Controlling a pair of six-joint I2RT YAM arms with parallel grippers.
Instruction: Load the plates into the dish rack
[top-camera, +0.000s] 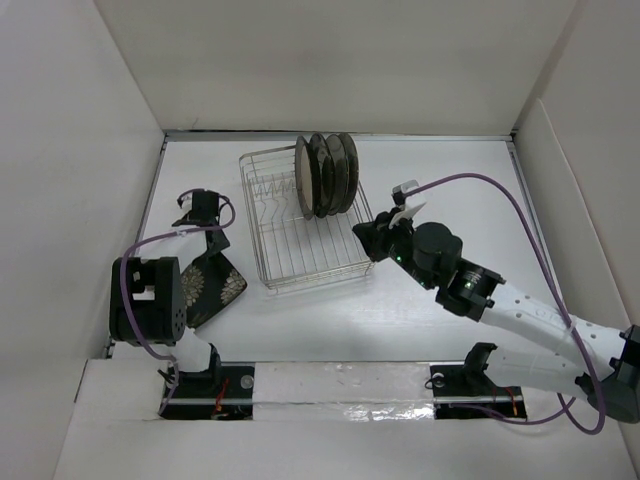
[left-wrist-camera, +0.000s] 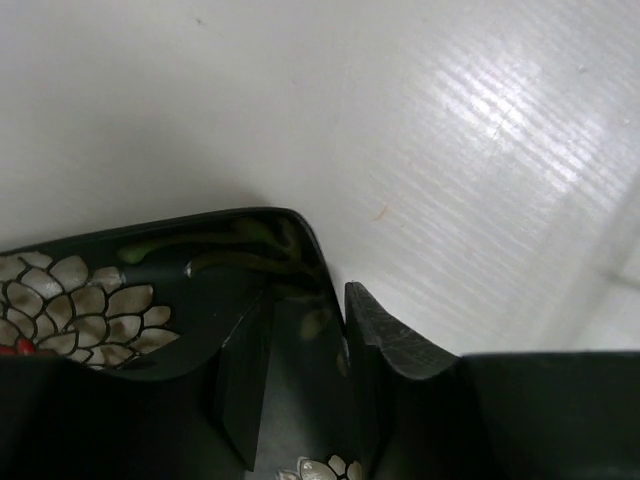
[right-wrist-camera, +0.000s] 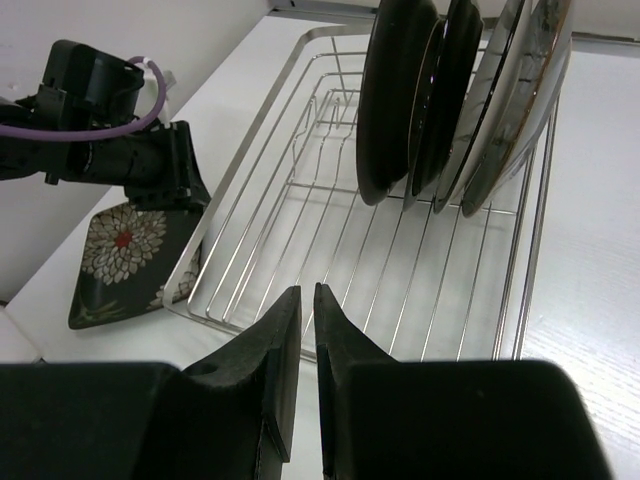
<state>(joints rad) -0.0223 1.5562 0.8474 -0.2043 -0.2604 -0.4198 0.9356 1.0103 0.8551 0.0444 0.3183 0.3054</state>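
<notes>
The silver wire dish rack (top-camera: 300, 262) stands mid-table. Several plates (top-camera: 328, 172) stand upright on edge at its far right end; the right wrist view shows dark glazed ones (right-wrist-camera: 395, 100), some shiny with glare (right-wrist-camera: 520, 90). The square black floral plate (top-camera: 218, 285) lies tilted just left of the rack (right-wrist-camera: 240, 180). My left gripper (top-camera: 212, 240) is closing on that plate's far edge; one finger rests inside the floral plate (left-wrist-camera: 90, 290) and the other (left-wrist-camera: 385, 335) outside its rim. My right gripper (top-camera: 364, 236) hovers over the rack's near right corner, fingers (right-wrist-camera: 285, 330) almost together with nothing between.
White walls enclose the table on three sides; the left wall (top-camera: 70, 200) runs close to the left arm. A taped strip (top-camera: 340, 385) marks the near edge by the arm bases. Purple cables (top-camera: 520, 210) loop from both wrists.
</notes>
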